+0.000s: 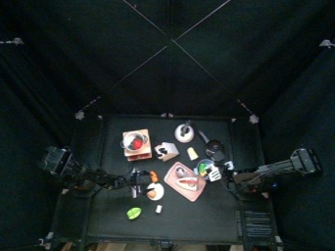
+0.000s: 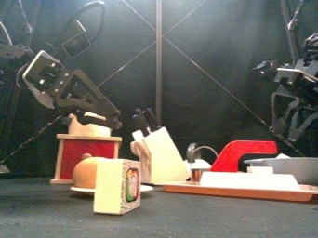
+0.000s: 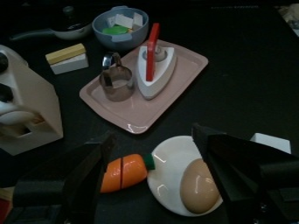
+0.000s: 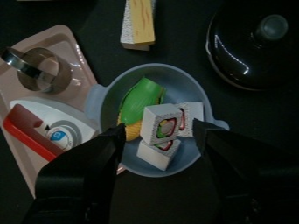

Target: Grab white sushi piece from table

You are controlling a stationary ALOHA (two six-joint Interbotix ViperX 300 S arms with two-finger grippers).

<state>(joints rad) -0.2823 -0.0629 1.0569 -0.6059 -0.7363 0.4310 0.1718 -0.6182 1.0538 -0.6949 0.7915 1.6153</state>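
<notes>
The white sushi piece (image 1: 159, 208) lies on the dark table (image 1: 105, 221) near its front edge. In the left wrist view it (image 3: 272, 142) peeks out beside one jaw. In the front view it (image 2: 115, 186) stands nearest. My left gripper (image 3: 158, 175) is open and empty, over a white plate (image 3: 176, 156) with an egg and a carrot piece. It sits left of centre in the top view (image 1: 137, 179). My right gripper (image 4: 158, 144) is open and empty above a grey-blue bowl (image 4: 117, 92) holding a green piece and patterned sushi rolls. In the top view it (image 1: 216, 175) is far from the white piece.
A pink tray (image 3: 117, 101) holds a metal cup and a white-and-red object. A knife block (image 1: 167, 150), a pale yellow piece (image 1: 193, 154), a black pot (image 1: 186, 130) and a red-sided wooden box (image 1: 136, 144) stand behind. A green item (image 1: 135, 212) lies near the front edge.
</notes>
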